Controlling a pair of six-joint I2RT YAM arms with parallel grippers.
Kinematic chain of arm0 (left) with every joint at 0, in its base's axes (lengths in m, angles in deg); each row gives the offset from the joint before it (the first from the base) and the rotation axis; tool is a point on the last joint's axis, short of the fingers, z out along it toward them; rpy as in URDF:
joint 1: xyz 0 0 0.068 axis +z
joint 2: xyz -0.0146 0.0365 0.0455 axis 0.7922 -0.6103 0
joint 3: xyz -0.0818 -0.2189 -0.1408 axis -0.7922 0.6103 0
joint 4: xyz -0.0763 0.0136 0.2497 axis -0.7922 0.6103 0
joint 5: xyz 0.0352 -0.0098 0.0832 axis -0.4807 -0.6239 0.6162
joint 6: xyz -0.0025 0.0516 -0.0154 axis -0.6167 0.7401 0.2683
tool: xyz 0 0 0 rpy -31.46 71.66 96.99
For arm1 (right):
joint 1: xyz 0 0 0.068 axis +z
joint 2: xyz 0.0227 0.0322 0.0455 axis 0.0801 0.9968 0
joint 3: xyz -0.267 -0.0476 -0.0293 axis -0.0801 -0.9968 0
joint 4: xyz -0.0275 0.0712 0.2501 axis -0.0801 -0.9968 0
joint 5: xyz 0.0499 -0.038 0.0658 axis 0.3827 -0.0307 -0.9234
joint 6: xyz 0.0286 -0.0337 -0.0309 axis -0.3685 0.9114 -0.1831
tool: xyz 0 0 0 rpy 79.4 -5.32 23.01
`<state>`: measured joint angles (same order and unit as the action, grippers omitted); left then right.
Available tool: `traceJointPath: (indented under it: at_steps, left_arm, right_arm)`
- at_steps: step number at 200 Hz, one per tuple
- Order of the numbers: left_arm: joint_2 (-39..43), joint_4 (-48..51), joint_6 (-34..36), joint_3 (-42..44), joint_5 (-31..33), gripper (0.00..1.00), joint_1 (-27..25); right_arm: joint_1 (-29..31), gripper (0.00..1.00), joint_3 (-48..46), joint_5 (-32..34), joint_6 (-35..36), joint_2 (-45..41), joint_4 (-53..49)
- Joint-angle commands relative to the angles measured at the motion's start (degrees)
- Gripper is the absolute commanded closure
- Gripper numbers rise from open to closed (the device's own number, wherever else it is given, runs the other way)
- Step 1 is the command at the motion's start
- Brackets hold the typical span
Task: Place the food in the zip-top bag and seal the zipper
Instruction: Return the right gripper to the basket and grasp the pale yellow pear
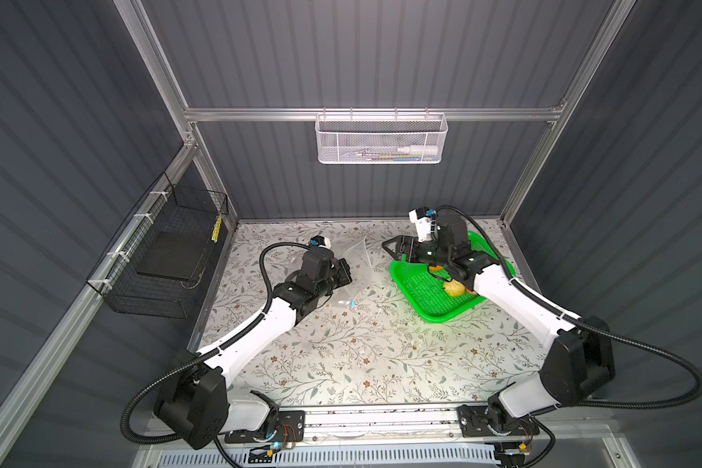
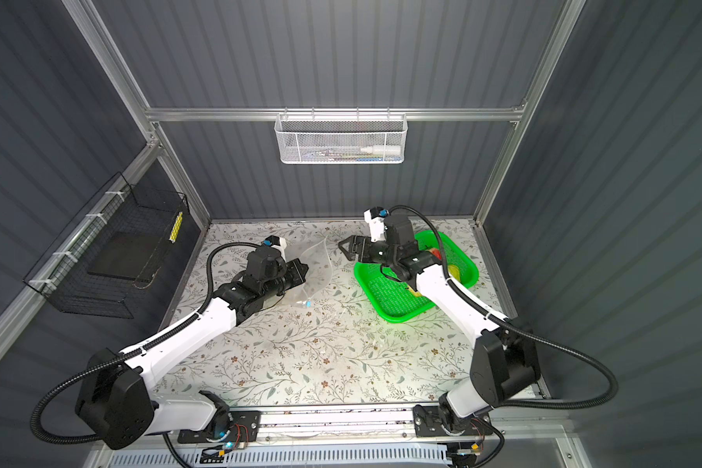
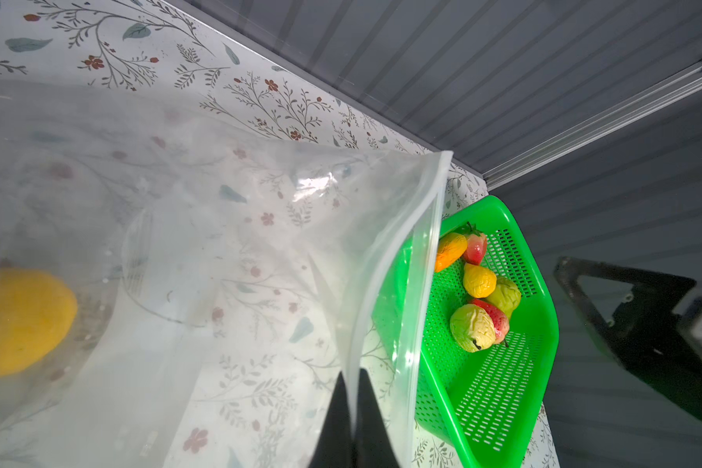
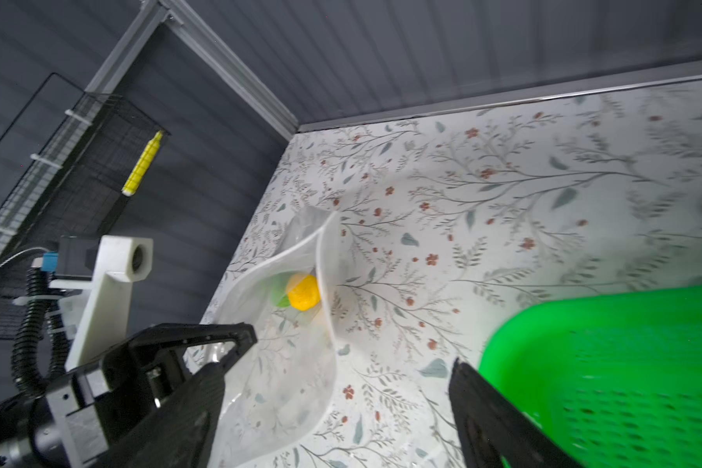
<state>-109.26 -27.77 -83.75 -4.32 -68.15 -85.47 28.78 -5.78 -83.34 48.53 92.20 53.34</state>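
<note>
While the left gripper (image 3: pixel 351 409) pinches one lip of the zip-top bag (image 3: pixel 219 243) between its pressed-together fingers, that edge stands lifted off the floral tabletop (image 1: pixel 341 356) and the bag's mouth gapes toward the green perforated basket (image 3: pixel 544 324). The zipper strip (image 3: pixel 424 263) runs along the raised lip, unsealed. In both top views its light-blue slider (image 1: pixel 353 304) sits at the low end of the opening, near the table.

The bag lies on the left half of the table in both top views, well apart from the basket on the right. Inside it, a yellow toy fruit (image 4: pixel 302 297) rests deep in the bag on the lower sheet, with a green piece (image 4: pixel 278 289) just behind it, blurred by the plastic.

The right gripper (image 1: pixel 396 246) hovers over the table between bag and basket, beside the basket's far left corner and pointing at the bag's mouth. Its jaws are spread wide, with nothing between them and touching nothing.

The basket holds six toy pieces bunched together: an orange fruit (image 3: pixel 448 251), a strawberry (image 3: pixel 476 247), a small yellow pear-shaped fruit (image 3: pixel 479 279), a wrinkled green fruit (image 3: pixel 505 295), a bumpy yellow-green fruit (image 3: pixel 471 328), and a second red strawberry (image 3: pixel 500 320) tucked against it. In the top views the right arm covers most of them.
</note>
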Motion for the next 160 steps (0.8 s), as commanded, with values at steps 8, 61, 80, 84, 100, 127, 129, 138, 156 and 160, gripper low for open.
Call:
traceJointPath:
  at_steps: [8,61,80,84,100,127,129,138,156,160]
  left_arm:
    - [-0.1,-0.1,-0.1,0.1,-0.5,1.00,-0.2]
    - [-1.7,-0.8,-0.1,-0.7,-1.3,1.00,-0.2]
    - [-2.0,-1.0,-0.1,-0.9,-1.7,1.00,-0.2]
    - [-2.1,-1.0,-0.1,-0.9,-1.7,1.00,-0.2]
    - [-2.0,-0.8,-0.1,-1.1,-1.8,1.00,-0.2]
    - [-1.3,-0.4,0.0,-0.7,-1.2,1.00,-0.2]
    - [-1.3,-0.4,0.1,-0.7,-1.1,1.00,-0.2]
    - [-1.2,-0.3,0.0,-0.5,-1.0,1.00,-0.2]
    - [-0.9,0.0,0.1,-0.3,-0.8,1.00,-0.2]
    - [-0.9,0.0,0.1,-0.2,-0.7,1.00,-0.2]
  right_arm:
    - [-2.1,0.07,1.2,15.0,7.8,-2.9,-13.1]
    - [-5.2,0.01,3.5,36.1,10.6,0.0,-30.7]
    - [-6.2,0.01,3.1,37.6,10.4,2.0,-33.0]
    - [-6.4,0.01,3.0,37.4,10.2,2.4,-33.3]
    - [-7.0,0.01,2.6,36.9,9.3,4.5,-34.2]
    - [-7.9,0.01,2.1,37.9,7.9,8.1,-34.6]
    - [-8.0,0.01,2.2,38.0,7.8,8.4,-34.6]
    - [-8.6,0.01,2.1,37.8,7.2,9.4,-34.6]
    - [-10.0,0.01,1.7,35.8,5.3,10.4,-33.6]
    - [-10.5,0.01,1.5,35.3,4.8,10.6,-33.3]
